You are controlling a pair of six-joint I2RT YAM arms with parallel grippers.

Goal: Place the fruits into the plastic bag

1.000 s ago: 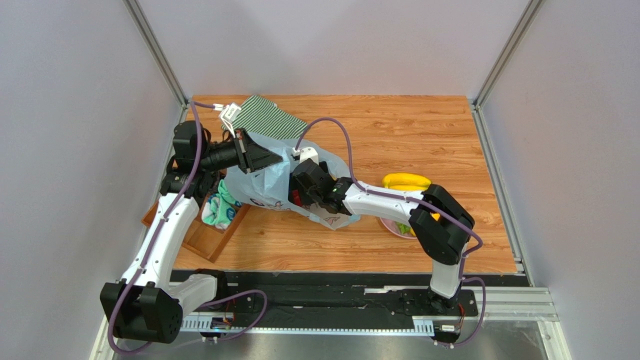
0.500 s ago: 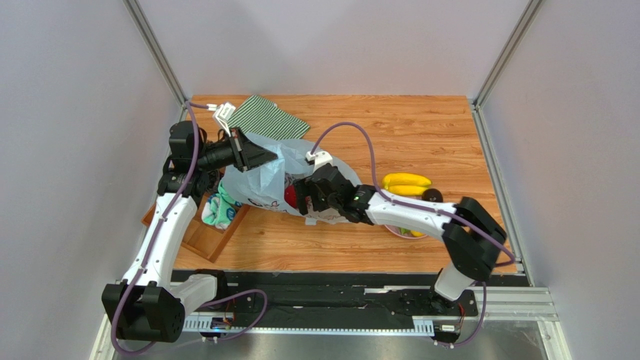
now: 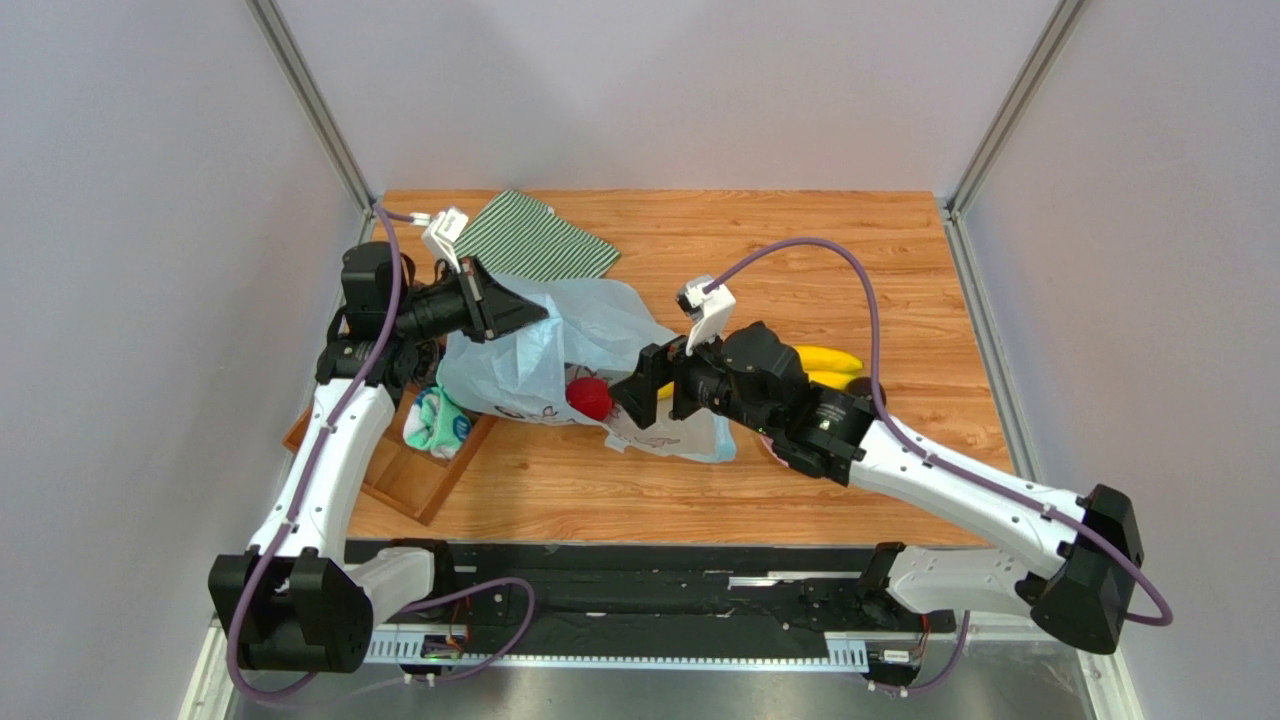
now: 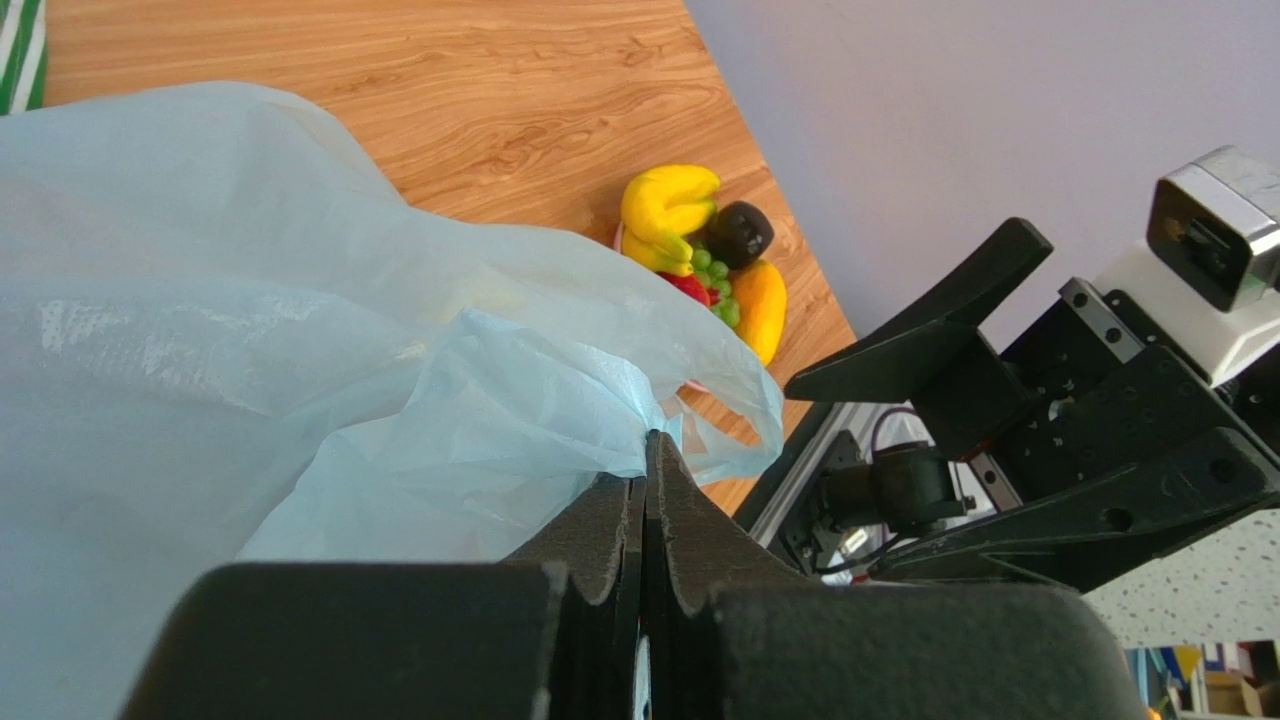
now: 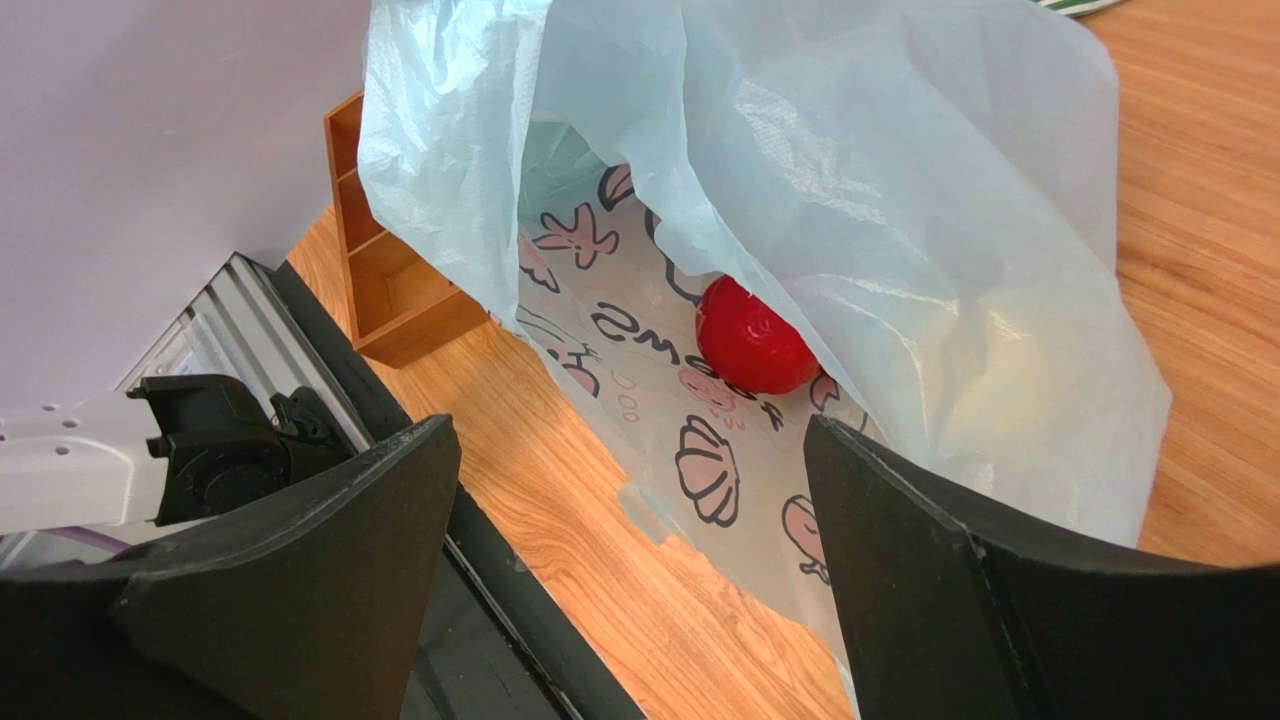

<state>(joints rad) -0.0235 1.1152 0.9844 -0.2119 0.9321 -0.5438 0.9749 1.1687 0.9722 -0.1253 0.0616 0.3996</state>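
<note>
1. Pale-blue plastic bag (image 3: 526, 357): lies on the wooden table (image 3: 842, 255), its mouth turned toward the right arm.
2. Red apple (image 5: 751, 338): inside the bag, resting on its printed lower wall.
3. Left gripper (image 4: 646, 450): jaws pressed together on the bag's upper rim, which it holds raised.
4. Right gripper (image 5: 628, 435): jaws spread wide with nothing between them, just outside the bag mouth.
5. Banana (image 4: 669, 210), avocado (image 4: 739, 233), grapes (image 4: 718, 288), mango (image 4: 762, 308): heaped together in a pink bowl on the table, outside the bag, beyond the right arm.

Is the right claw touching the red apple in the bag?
Apart. Right wrist view: the right gripper is open, and the round red apple lies inside the pale-blue plastic bag, beyond both fingers.
</note>
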